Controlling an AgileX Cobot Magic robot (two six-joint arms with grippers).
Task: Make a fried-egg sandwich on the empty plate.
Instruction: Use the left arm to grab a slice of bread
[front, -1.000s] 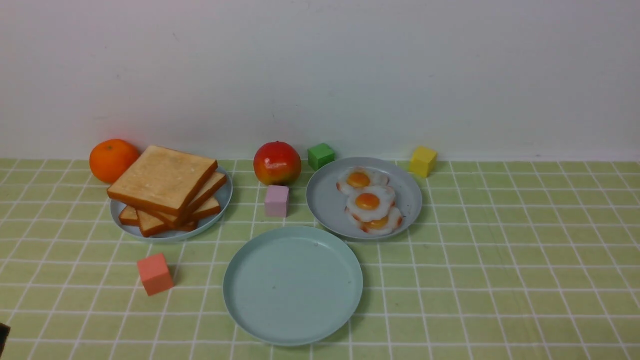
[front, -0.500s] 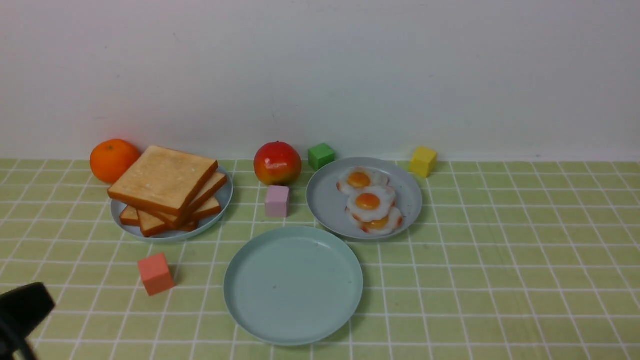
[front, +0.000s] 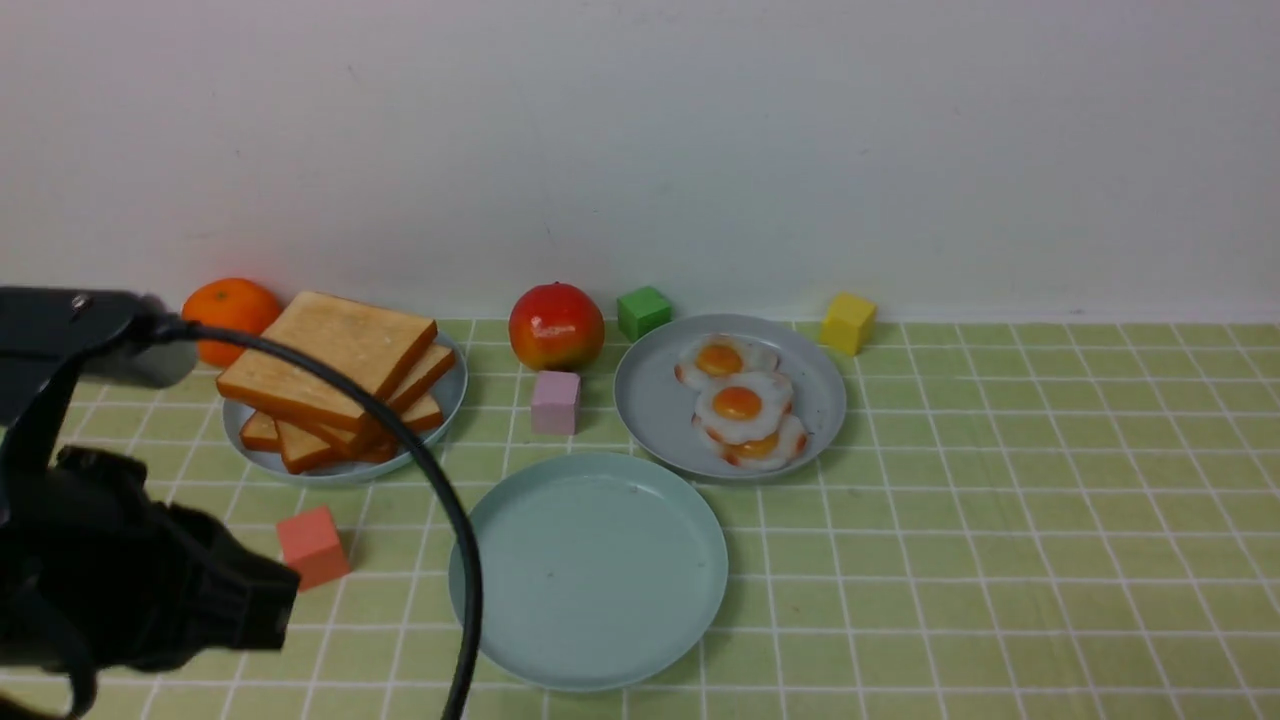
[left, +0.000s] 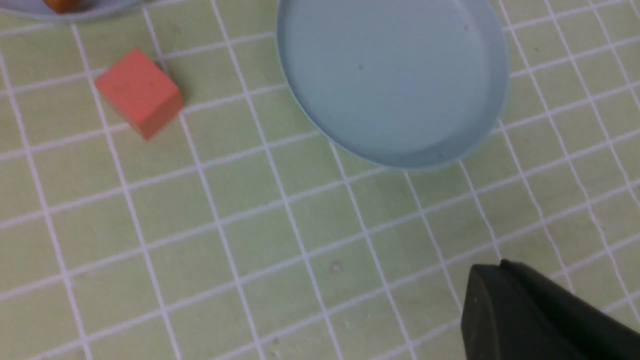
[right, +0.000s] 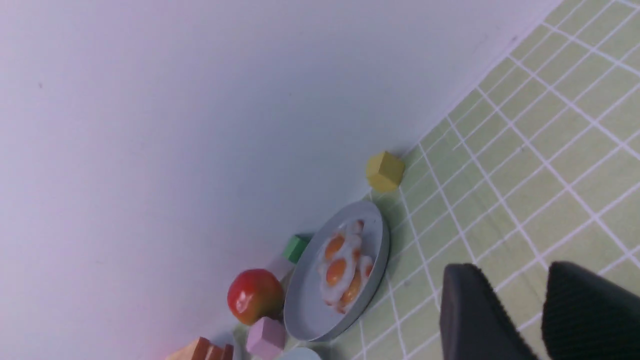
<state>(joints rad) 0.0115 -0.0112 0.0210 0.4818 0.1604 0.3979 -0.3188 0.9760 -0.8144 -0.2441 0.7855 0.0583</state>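
The empty mint-green plate (front: 588, 570) lies at the front centre and also shows in the left wrist view (left: 395, 85). A stack of toast slices (front: 330, 365) sits on a grey-blue plate (front: 445, 400) at the back left. Three fried eggs (front: 738, 403) lie on another grey-blue plate (front: 650, 400) at the back centre and show in the right wrist view (right: 340, 270). My left gripper (front: 280, 600) hangs over the table left of the empty plate, its jaws together and empty (left: 495, 272). My right gripper (right: 512, 267) is open by a narrow gap, empty, and out of the front view.
A salmon cube (front: 313, 545) sits just beyond my left gripper. A pink cube (front: 554, 401), red apple (front: 555, 325), green cube (front: 642, 311), yellow cube (front: 847, 322) and orange (front: 232, 310) stand near the back wall. The left arm's cable (front: 440, 520) arcs before the toast plate.
My left arm has come up from the lower left corner into view and now covers the front left of the table. Nothing on the table has moved.
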